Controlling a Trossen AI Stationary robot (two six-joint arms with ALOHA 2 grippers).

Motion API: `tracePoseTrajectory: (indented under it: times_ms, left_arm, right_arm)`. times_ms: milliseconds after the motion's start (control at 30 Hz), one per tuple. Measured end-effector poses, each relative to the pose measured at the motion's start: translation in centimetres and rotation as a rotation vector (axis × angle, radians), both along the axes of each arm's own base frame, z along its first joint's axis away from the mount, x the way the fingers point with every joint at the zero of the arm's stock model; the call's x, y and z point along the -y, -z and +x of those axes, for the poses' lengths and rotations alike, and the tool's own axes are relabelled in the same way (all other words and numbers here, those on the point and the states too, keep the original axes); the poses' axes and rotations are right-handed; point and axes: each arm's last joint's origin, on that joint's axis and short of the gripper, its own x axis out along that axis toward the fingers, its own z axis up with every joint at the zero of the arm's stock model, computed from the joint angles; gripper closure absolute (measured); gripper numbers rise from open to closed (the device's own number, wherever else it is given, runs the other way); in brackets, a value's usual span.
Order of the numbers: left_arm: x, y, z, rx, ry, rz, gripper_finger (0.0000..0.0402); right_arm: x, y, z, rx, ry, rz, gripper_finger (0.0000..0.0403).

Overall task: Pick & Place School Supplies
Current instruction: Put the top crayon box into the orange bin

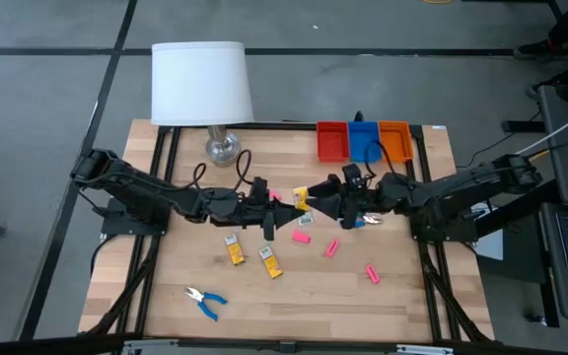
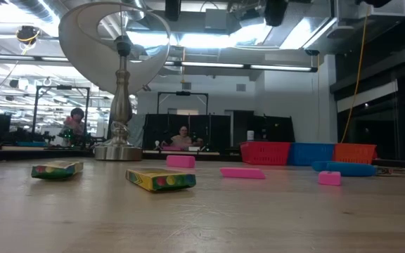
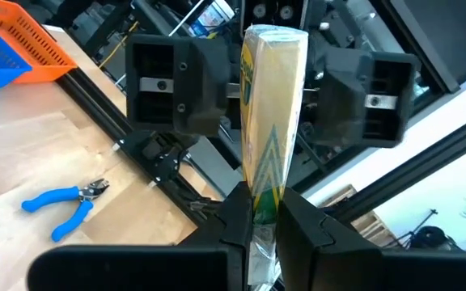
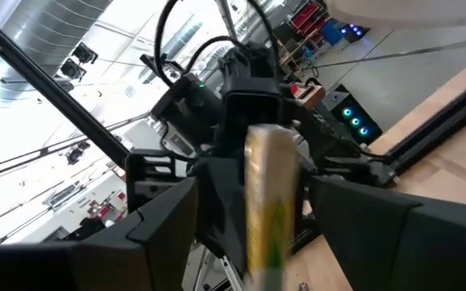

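You see the left gripper (image 3: 264,222) clenched on a yellow crayon box (image 3: 272,121); the right gripper (image 3: 269,89) spreads released around it, mid-table

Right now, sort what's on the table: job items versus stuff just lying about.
Job: yellow box in the left gripper; two more yellow boxes, pink erasers, blue pliers on the table; red tray, blue tray, orange tray.
Lying about: lamp.
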Motion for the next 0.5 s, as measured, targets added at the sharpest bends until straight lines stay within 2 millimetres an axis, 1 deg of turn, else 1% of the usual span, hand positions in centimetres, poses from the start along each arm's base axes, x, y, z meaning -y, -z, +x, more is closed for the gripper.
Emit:
tracePoseTrajectory:
  times_ms: [100,200,367,500]
  left_arm:
    - [-0.1,0.0,0.0,-0.001,0.003,0.004,0.0375]
    - [-0.1,0.0,0.0,0.0,0.004,0.007,0.0375]
    - [0.0,0.0,0.0,-0.002,0.002,0.016,0.0375]
    - [0.1,0.0,0.0,-0.005,0.007,0.018,0.0375]
  right_arm:
    - [0.2,0.1,1.1,-0.024,-0.027,-0.011,0.016]
    - [0.3,0.4,1.8,-0.039,-0.037,-0.016,0.016]
    - [0.5,0.3,1.9,-0.034,-0.029,-0.019,0.0166]
    - [0.7,0.2,1.9,-0.029,-0.021,-0.018,0.0192]
